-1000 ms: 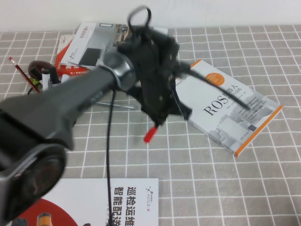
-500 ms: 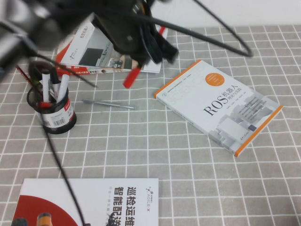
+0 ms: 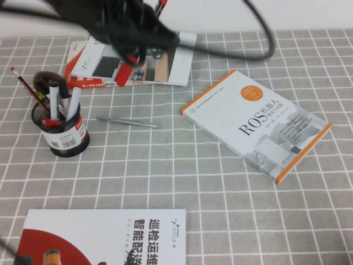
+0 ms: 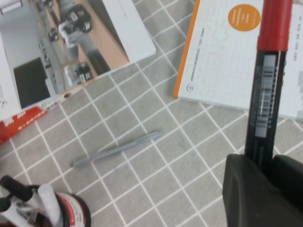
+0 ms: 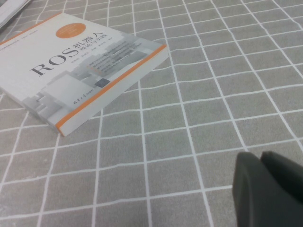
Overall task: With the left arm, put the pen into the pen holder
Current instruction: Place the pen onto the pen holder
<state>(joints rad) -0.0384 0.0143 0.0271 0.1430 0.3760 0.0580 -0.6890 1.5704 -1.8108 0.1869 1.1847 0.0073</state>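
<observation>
My left gripper (image 3: 132, 41) is raised over the back of the table, above the magazine, and is shut on the pen. The pen (image 3: 122, 73) has a black barrel; its red end points down and to the left. In the left wrist view the pen (image 4: 264, 104) stands between the gripper's fingers (image 4: 246, 189), with its red cap far from the jaws. The black mesh pen holder (image 3: 62, 135) stands at the left with several pens and a red pencil in it. It lies left of and below the gripper, and its rim shows in the left wrist view (image 4: 71, 213). My right gripper (image 5: 261, 161) is shut, empty, low over the cloth.
A thin grey pen (image 3: 127, 122) lies right of the holder. A white and orange ROS book (image 3: 256, 124) lies at the right. A magazine (image 3: 105, 61) lies at the back, and a booklet (image 3: 105, 237) at the front left. Grey checked cloth covers the table.
My left arm has risen and swung back and to the left, carrying the pen from the table's middle to above the magazine, nearer the holder.
</observation>
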